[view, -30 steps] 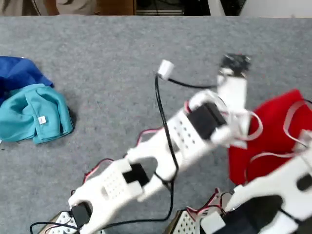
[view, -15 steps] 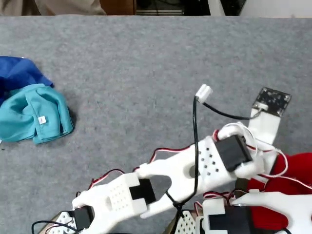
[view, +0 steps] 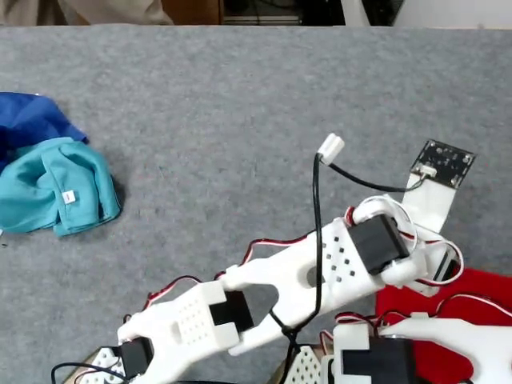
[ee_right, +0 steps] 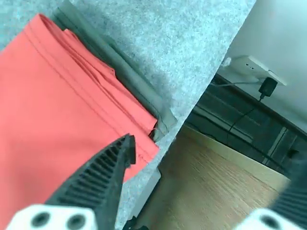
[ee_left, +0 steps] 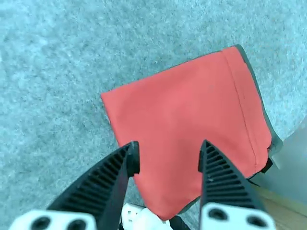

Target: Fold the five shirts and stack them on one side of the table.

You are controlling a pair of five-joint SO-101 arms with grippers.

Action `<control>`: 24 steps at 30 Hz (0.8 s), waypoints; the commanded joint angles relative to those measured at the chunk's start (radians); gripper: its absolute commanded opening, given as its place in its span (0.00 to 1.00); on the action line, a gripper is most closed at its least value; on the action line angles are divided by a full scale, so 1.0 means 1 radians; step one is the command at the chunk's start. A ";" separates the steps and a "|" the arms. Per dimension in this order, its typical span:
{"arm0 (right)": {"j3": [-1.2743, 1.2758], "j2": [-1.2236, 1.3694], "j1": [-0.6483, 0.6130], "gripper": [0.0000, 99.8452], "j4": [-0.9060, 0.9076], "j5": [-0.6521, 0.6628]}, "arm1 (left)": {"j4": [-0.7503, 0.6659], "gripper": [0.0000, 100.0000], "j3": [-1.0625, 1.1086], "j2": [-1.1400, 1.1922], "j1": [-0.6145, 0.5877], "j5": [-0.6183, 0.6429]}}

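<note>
Fingers of the left gripper [ee_left: 169, 152] stand apart above the red shirt [ee_left: 192, 120] with nothing between them, and their black tips cover its nearest border. The right gripper [ee_right: 211, 160] is spread wide too and holds nothing. 1 of its fingers is over the red shirt. The other is blurred and lies past the edge of the grey felt table [ee_right: 192, 38].

In the high view 2 white arms [view: 320, 272] lie across the red shirt and hide most of it, so only a strip of it shows. The shirt is folded flat into 1 rough rectangle. A stitched hem runs along 1 side, and the corner at the end of that hem almost reaches the table's edge. Its long axis I cannot tell, because the near part is covered. Under the hem side a grey-green layer [ee_right: 120, 72] sticks out, and what it is I cannot tell.

Far across the felt from the red shirt lies a crumpled teal shirt [view: 56, 188]. It touches a blue shirt [view: 28, 120], which is cut off at the border. Beyond the table edge nearest the red shirt are a wooden floor [ee_right: 216, 191] and a power strip [ee_right: 249, 64].
</note>
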 commanded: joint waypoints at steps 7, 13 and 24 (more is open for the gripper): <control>-0.107 -0.035 -0.110 0.31 0.245 0.141 | 0.115 0.09 -0.143 -0.113 -0.276 -0.112; -0.160 -0.035 -0.278 0.06 0.327 0.141 | 0.135 0.03 -0.141 -0.114 -0.657 -0.232; -0.166 -0.035 -0.674 0.06 0.370 0.124 | 0.137 0.03 0.058 -0.291 -1.389 -0.296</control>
